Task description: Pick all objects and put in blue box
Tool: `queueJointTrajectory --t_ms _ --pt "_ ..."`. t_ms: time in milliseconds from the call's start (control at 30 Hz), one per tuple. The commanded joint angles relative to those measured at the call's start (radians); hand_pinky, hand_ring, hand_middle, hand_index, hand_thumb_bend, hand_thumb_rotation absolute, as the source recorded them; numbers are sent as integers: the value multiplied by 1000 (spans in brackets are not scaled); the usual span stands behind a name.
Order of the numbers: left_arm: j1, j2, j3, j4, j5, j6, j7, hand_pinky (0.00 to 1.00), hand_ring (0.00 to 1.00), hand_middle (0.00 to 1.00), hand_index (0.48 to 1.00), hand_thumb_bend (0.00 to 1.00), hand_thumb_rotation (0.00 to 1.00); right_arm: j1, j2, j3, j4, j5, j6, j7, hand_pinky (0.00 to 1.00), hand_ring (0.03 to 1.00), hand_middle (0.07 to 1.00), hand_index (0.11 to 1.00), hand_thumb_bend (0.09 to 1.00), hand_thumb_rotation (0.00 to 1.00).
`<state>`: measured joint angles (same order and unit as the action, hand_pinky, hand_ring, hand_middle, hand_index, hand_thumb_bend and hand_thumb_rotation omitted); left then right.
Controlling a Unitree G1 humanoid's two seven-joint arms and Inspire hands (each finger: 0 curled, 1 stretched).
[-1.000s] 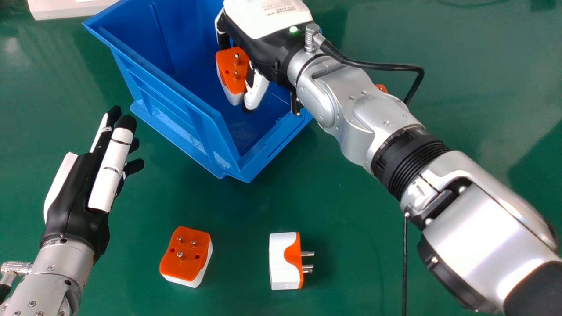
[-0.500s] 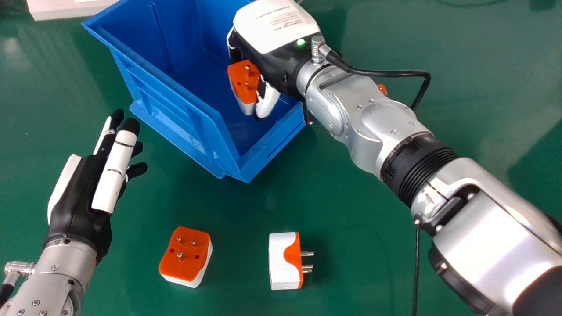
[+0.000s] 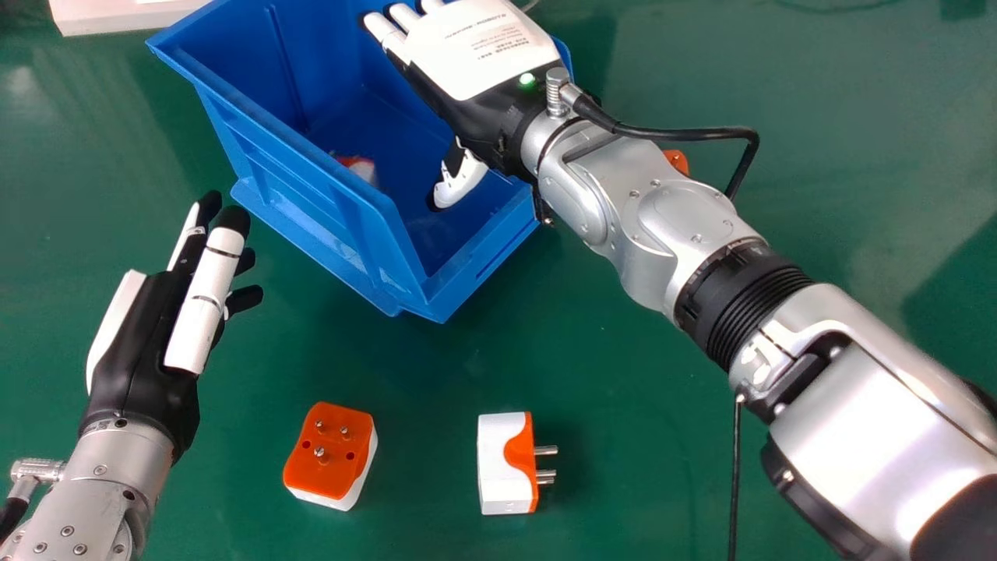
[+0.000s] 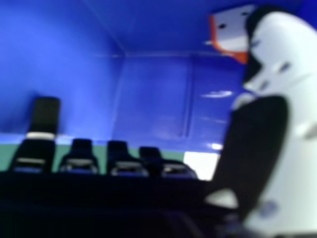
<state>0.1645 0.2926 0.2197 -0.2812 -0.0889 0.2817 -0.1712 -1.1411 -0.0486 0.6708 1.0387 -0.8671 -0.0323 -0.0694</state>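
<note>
White and black, the robot's right hand (image 3: 487,58) hangs open above the blue box (image 3: 311,204), its fingers extended, its thumb (image 3: 461,181) held apart from them and nothing in its grip. Below the hand, inside the box, lies an orange-and-white plug adapter (image 3: 358,167), apart from the thumb and to its left in the head view, partly hidden by the box's near wall. Outside the box, on the green surface (image 3: 623,405), a second adapter (image 3: 331,453) sits with its pins up, nearer the robot, while a third (image 3: 503,463) rests to its right with its pins pointing right. A further orange piece (image 3: 676,160) peeks out from behind the silver right forearm (image 3: 662,218). At the left of the head view is the left hand (image 3: 140,351).
</note>
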Motion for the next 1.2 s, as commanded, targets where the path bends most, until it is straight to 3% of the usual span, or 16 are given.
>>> queueJointTrajectory --t_ms 0,267,467,600,767,800,900,1167 --pt "-16 6 2 -3 5 -18 -1 879 938 964 996 528 1000 -5 -15 -8 -26 4 5 -23 924 1000 1000 996 493 261" --pt "-24 11 5 8 4 -19 -7 880 938 964 996 526 1000 114 -101 -48 -243 25 8 15 920 1000 1000 997 469 250" --pt "-46 19 9 28 3 -15 -11 883 940 966 998 522 1000 313 -221 -107 -579 14 20 32 901 1000 1000 987 408 45" --pt "-58 24 13 40 2 -14 -13 884 941 966 998 521 1000 457 -293 -151 -796 -8 32 28 906 1000 1000 991 357 23" --pt "-83 34 20 73 -1 -18 -18 887 942 967 999 519 1000 640 -356 -219 -1057 -34 63 48 890 988 1000 978 416 7" --pt "-88 35 21 80 -1 -19 -19 889 943 968 1000 518 1000 674 -364 -232 -1105 -36 71 55 881 981 1000 969 497 18" --pt "-93 36 23 84 0 -18 -19 891 944 970 1000 516 1000 790 -387 -274 -1251 -53 98 76 884 982 1000 965 576 30" --pt "-101 38 25 98 4 -26 -19 898 948 972 1000 510 1000 1056 -416 -399 -1519 -99 137 123 958 996 1000 986 582 68"
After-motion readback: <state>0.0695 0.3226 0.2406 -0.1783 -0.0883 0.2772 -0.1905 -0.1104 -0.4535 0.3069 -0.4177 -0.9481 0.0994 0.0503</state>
